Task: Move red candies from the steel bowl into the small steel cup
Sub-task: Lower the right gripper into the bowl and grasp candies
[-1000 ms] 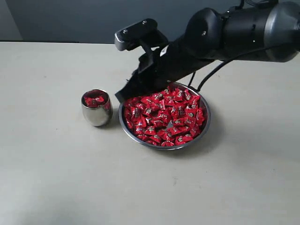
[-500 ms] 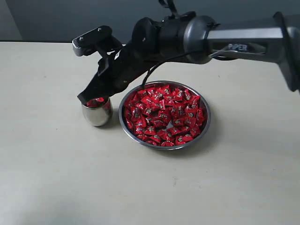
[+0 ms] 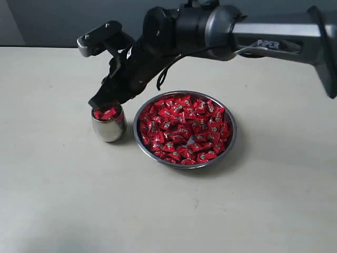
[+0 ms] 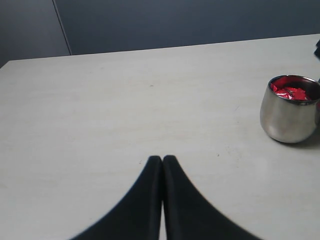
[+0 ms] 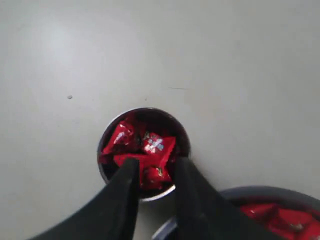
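The steel bowl [image 3: 232, 141] holds a full heap of red candies [image 3: 184, 129]. Left of it stands the small steel cup [image 3: 108, 128], with several red candies [image 5: 149, 145] piled inside. My right gripper [image 3: 100, 105] reaches across and hangs right over the cup's mouth. In the right wrist view its jaws [image 5: 156, 162] stand apart, and the candy showing between them lies in the cup, clear of one finger. My left gripper [image 4: 162, 159] is shut on nothing, high over bare table, with the cup [image 4: 289, 117] off to one side.
The pale table [image 3: 63, 200] spreads around both vessels. The bowl's rim [image 5: 260, 192] sits close beside the cup. The right arm's dark body [image 3: 210, 26] stretches over the table behind the bowl. A dark wall runs along the table's far edge.
The right arm swung from over the bowl leftward to the cup, then rose slightly, its fingertips now just above the cup's mouth. The cup's candy pile looks higher now.
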